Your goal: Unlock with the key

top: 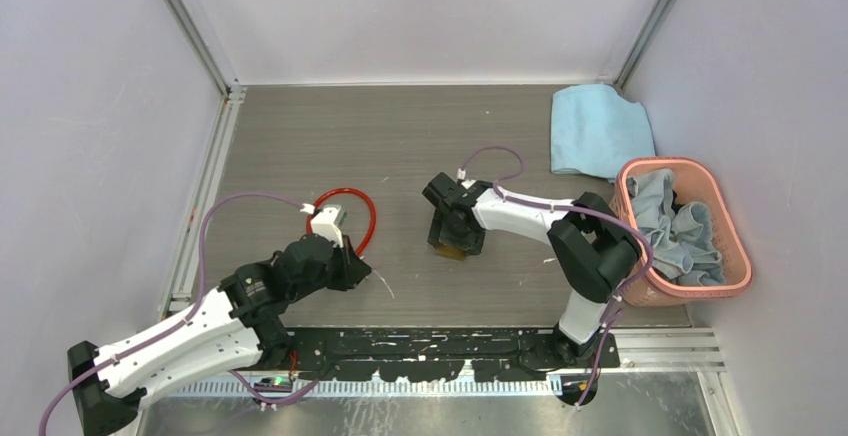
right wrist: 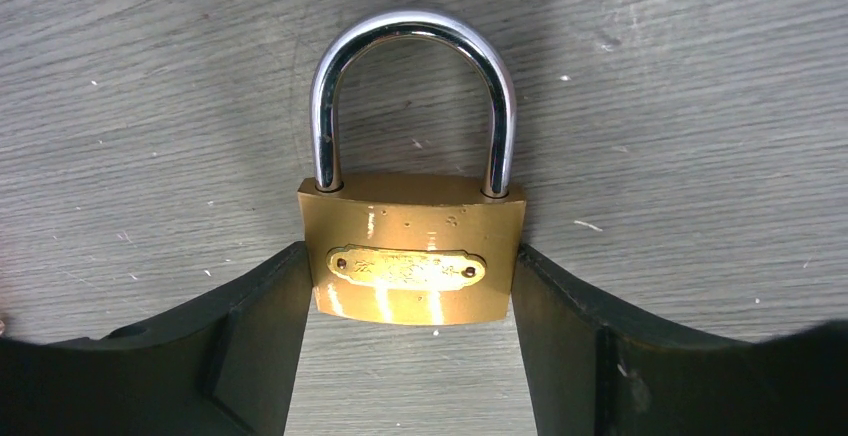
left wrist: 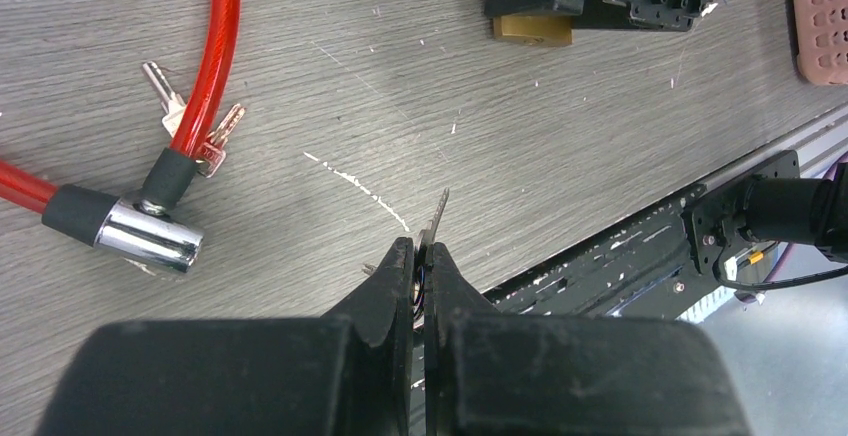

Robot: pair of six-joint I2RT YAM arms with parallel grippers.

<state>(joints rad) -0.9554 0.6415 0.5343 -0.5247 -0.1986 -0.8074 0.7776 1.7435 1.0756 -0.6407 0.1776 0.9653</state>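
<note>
My left gripper point(top: 362, 272) point(left wrist: 422, 248) is shut on the key point(left wrist: 441, 206), a small silvery bunch. One thin blade sticks out past the fingertips, well above the table. My right gripper point(top: 455, 244) point(right wrist: 410, 261) is shut on the body of the brass padlock point(top: 450, 251) point(right wrist: 410, 256), one finger on each side. The padlock lies flat on the table with its steel shackle point(right wrist: 410, 36) closed and pointing away from the wrist. In the left wrist view the padlock point(left wrist: 530, 28) shows at the top, well beyond the key's tip.
A red cable lock point(top: 350, 196) point(left wrist: 215, 46) with a chrome end point(left wrist: 150, 236) lies left of my left gripper, with other small keys point(left wrist: 185, 116) under the cable. A blue cloth point(top: 595, 131) lies at the back right. A pink basket point(top: 740, 256) of cloths stands at the right.
</note>
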